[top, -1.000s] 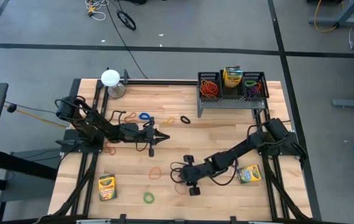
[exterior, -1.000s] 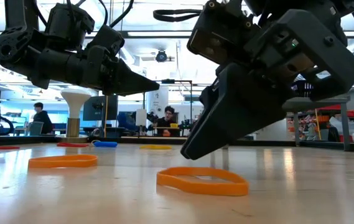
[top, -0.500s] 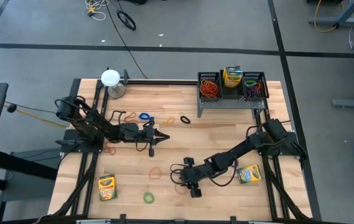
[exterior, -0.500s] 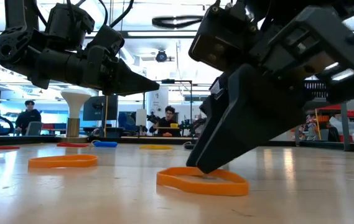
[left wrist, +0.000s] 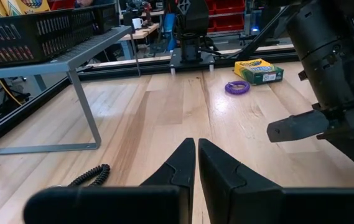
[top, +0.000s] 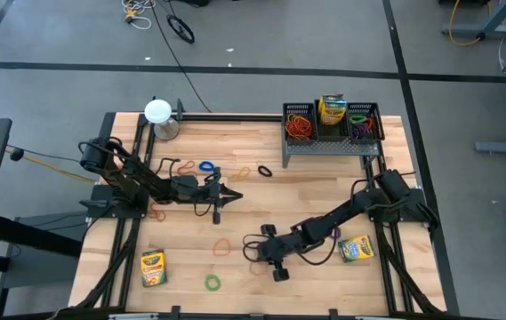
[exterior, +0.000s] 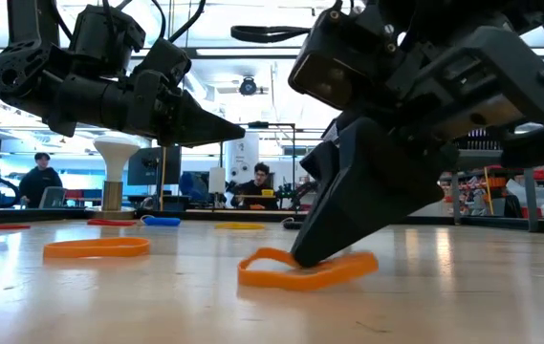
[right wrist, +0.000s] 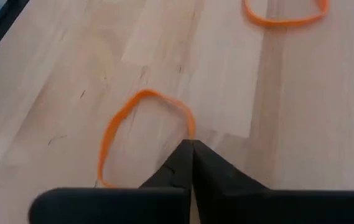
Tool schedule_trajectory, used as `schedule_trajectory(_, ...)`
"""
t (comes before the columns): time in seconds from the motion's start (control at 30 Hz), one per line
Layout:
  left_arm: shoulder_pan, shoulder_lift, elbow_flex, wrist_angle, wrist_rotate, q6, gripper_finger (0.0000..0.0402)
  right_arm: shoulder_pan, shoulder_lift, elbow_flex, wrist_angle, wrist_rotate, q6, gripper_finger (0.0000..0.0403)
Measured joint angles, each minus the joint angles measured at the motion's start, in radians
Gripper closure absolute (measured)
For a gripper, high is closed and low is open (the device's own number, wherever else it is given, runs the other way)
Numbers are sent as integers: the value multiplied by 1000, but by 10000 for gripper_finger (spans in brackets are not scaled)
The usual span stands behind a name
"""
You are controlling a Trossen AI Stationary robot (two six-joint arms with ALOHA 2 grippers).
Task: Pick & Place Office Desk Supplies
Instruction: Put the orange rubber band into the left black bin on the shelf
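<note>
An orange rubber band (right wrist: 140, 134) lies near the middle of the table's front half, also seen in the low view (exterior: 305, 272). My right gripper (right wrist: 191, 146) slants down onto it, shut, and shows at the same spot from above (top: 258, 258). A second orange band (exterior: 97, 247) lies flat farther left. My left gripper (top: 237, 197) hangs shut and level above the table's left middle, with nothing between its fingers (left wrist: 196, 146). My right gripper pinches one side of the orange band's loop (right wrist: 191, 129) between its two fingertips, a single strand. The fingers slant down from the table's right side, tips at the table top. The band still rests on the wood, buckled, with its strand raised beside the tips (exterior: 270, 256).
A black mesh rack (top: 331, 130) with bands and a crayon box stands at the far right. Crayon boxes lie front left (top: 153, 267) and front right (top: 357, 248). A white round-topped object (top: 158, 112) stands far left. Green (top: 212, 283), blue (top: 206, 165) and black (top: 264, 170) bands are scattered.
My right gripper has sunk its tips onto the orange band and shut on one side of it. The band, flat a second ago, is now buckled, with the strand by the fingertips pulled up and the loop drawn narrower.
</note>
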Motion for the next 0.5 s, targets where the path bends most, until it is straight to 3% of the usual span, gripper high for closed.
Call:
schedule_trajectory(0.17, 0, 0, 0, 0, 0, 0, 376, 4, -48, -2, -106, 86, -14, 391)
schedule_trajectory(0.5, 0, 0, 0, 0, 0, 0, 376, 55, -269, -2, -359, 445, -9, 397)
